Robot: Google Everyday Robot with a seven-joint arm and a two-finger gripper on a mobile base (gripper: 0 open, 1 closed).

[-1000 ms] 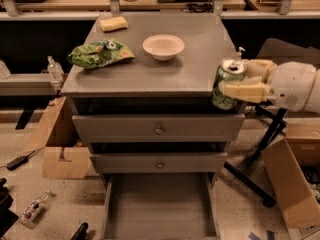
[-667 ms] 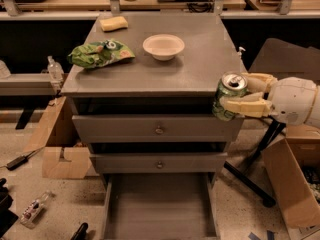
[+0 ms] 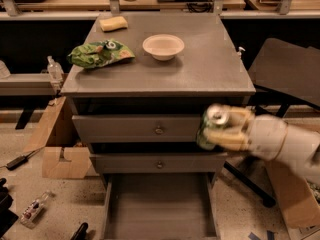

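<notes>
While I am standing in front of the grey drawer cabinet (image 3: 80, 129), the gripper (image 3: 225, 129) is hanging in the right middle of the frame, just below the front right corner of the worktop (image 3: 205, 74). Its pale fingers (image 3: 227, 140) are clenching around a green can (image 3: 212, 120), one finger lying over the upper side and one under the lower side. The can is sitting tilted in that grasp, its silver top facing up and towards me, and it is hovering in the air in front of the right end of the top drawer (image 3: 135, 129), clear of the worktop. The white arm (image 3: 285, 144) is reaching in from the right edge of the frame.

Up on the worktop, a white bowl (image 3: 163, 46) is resting near the upper middle, a green crumpled bag (image 3: 100, 54) is lying to its left, and a yellow sponge (image 3: 113, 23) is sitting at the upper left corner. All three are lying well apart from the can.

Below the can, the middle drawer (image 3: 160, 163) is sitting closed, and the bottom drawer (image 3: 160, 204) is standing pulled out at the lower middle of the frame. A cardboard box (image 3: 60, 156) is leaning at the lower left beside the cabinet, and a black chair (image 3: 290, 69) is standing at the upper right.
</notes>
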